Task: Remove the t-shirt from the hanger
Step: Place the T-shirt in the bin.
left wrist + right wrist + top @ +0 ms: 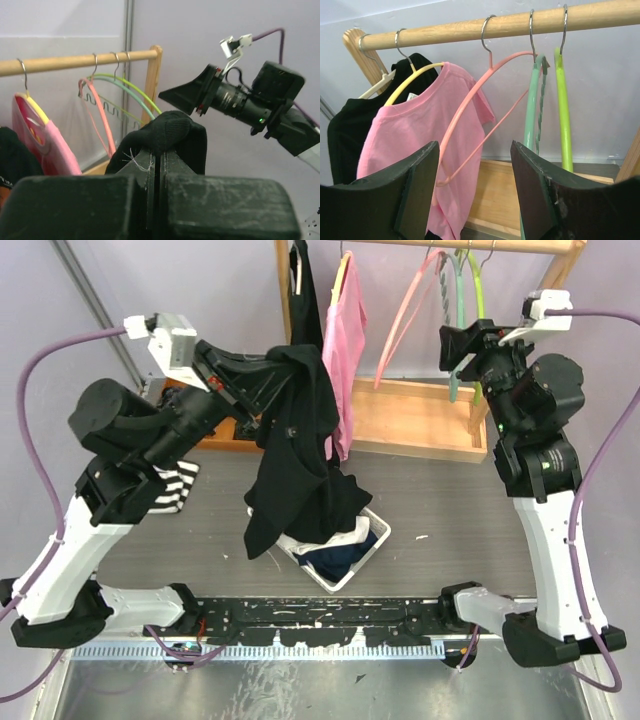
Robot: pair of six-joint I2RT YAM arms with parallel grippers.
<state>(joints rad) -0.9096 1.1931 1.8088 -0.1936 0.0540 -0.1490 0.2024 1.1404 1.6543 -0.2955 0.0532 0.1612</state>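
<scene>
Left gripper [159, 162]: jaws pressed together with only a thin seam between them, pinching a fold of the black t-shirt [172, 132], which bunches up over the fingertips
Left arm: raised and reaching in toward the middle of the scene, above the table [450, 500], with the gripper end buried in the cloth in the top view
Striped cloth [170, 490]: black and white, lying on the table under the left arm
Black t-shirt: hangs from the left gripper in one long crumpled drape, in front of the wooden rack and apart from its rod [470, 27]; whether a hanger is inside it cannot be told
Basket [345, 580]: white, on the table at centre, holding dark clothes; the shirt's lower edge falls over its left side
Pink t-shirt [415, 135]: on a yellow hanger on the rod, beside another black garment further left
Pink hanger [470, 96]: bare, hooked on the rod, seen through the gap of the right gripper
Right gripper [475, 165]: fingers partly open, nothing between them and touching nothing, held up facing the rack near the pink hanger
Green hanger [563, 115]: bare, at the right end of the rod
</scene>
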